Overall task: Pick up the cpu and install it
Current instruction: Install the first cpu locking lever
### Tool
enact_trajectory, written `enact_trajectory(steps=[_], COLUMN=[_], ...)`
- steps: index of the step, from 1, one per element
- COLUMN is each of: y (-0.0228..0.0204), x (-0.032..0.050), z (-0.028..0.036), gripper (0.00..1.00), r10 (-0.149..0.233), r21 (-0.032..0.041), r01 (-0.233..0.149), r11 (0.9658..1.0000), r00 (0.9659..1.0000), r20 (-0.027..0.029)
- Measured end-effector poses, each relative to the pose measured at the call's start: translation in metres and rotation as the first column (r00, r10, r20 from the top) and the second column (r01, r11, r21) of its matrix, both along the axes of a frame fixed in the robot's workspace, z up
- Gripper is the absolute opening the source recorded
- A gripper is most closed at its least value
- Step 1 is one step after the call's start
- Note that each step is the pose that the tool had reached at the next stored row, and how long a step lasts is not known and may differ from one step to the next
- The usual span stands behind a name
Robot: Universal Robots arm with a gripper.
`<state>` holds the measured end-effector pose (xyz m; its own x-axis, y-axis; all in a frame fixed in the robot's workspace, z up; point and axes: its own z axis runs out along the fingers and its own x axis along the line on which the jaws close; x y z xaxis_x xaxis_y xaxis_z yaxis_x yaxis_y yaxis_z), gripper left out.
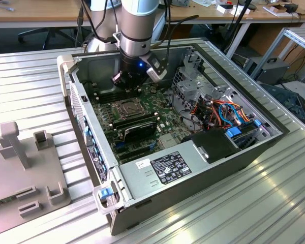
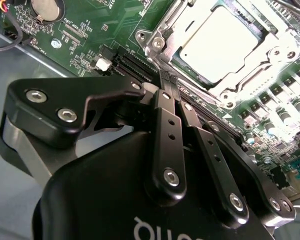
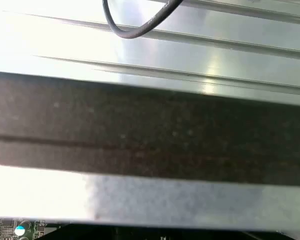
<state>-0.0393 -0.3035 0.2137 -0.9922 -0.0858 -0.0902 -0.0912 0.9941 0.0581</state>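
Item: cpu point(image 2: 221, 45), a thin flat square chip with a pale metallic face, lay seated in the socket point(image 2: 250, 75) on the motherboard point(image 2: 85, 45), ringed by the socket's hinged metal frame, which stood open around it in the second wrist view. In the exterior view the socket point(image 1: 128, 108) sat near the middle of the board inside the open computer case point(image 1: 203, 173), which lay on its side on the ribbed metal table point(image 1: 274, 203). Gripper point(image 2: 171, 86): fingers drawn together with no gap showing between the tips, nothing held, hovering just beside the socket's corner and apart from the chip. Handling, by judgement: light, rigid, smooth-faced and likely slippery; the underside contacts and the socket would be fragile, so hold belonged on opposite edges, kept level, never pressed on the face. Surroundings: long black memory modules point(image 1: 137, 123) lay just beside the socket; a bundle of orange and blue cables point(image 1: 221, 113) and a drive cage point(image 1: 190, 81) occupied the exterior view's right of the case; a power supply point(image 1: 168, 168) filled the near end. A grey fixture block point(image 1: 25, 168) stood on the table at the exterior view's left. Obstructions, by judgement: the frame, the nearby modules and the case wall point(image 3: 150, 130) crowded the approach.
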Motion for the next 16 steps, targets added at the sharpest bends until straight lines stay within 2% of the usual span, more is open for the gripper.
enact_trajectory(steps=[2,8,12,16], y=[-0.0002,-0.0012,-0.0012,-0.0013], x=[0.0000,0.0000,-0.0007,-0.0055], z=[0.0003,0.0005,0.0004,0.0001], gripper=[0.11,0.11,0.11,0.11], r10=[0.000,-0.003,-0.004,-0.004], r21=[-0.0031,-0.0292,-0.0297,-0.0298], r01=[0.000,0.003,0.004,0.004], r11=[1.0000,0.9996,0.9995,0.9995], r00=[1.0000,1.0000,1.0000,1.0000], r20=[0.0002,-0.0004,-0.0004,-0.0004])
